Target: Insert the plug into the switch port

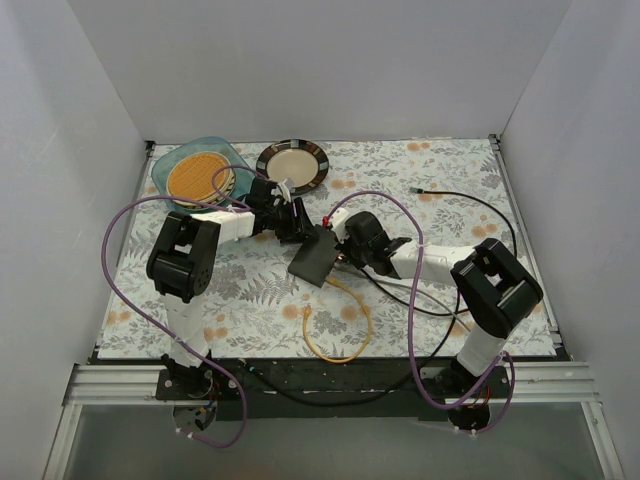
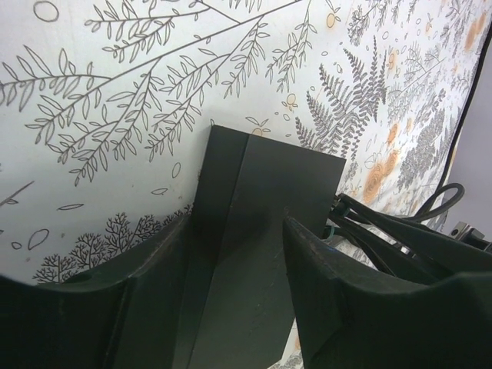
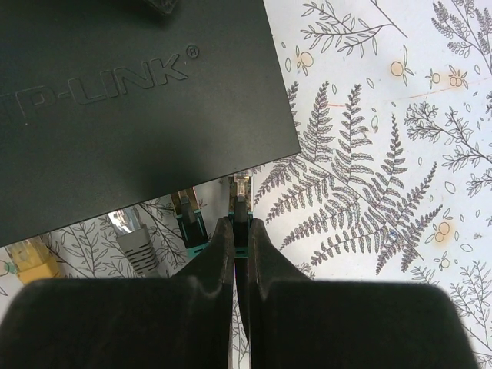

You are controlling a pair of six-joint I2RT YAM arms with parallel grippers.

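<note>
Judging by the right wrist view, the final lining-up just before insertion was the step in hand. The plug (image 3: 242, 191) was clenched by its teal boot between the fingers of the right gripper (image 3: 241, 231), with the clear tip poking out. Its long axis was laid 6 to 12 o'clock in that view, tip aimed at 12. The tip was parked right at the port edge of the TP-Link switch (image 3: 131, 100), close to that edge's 2 o'clock corner. The switch port itself was hidden under the top face, so whether the tip was already inside couldn't be told. That edge was slanted 8 to 2 o'clock, so the plug looked a bit off square to it.

The switch was straddled at its other side by the left gripper (image 2: 238, 223), jaws still closing on the box. A second teal-booted plug (image 3: 187, 215), a grey plug (image 3: 134, 238) and a yellow plug (image 3: 27, 257) were strung along the same edge toward 8 o'clock.

Next, a small twist to square things up was probably called for. After that, a straight push along the plug's axis would be needed, with the switch braced.
</note>
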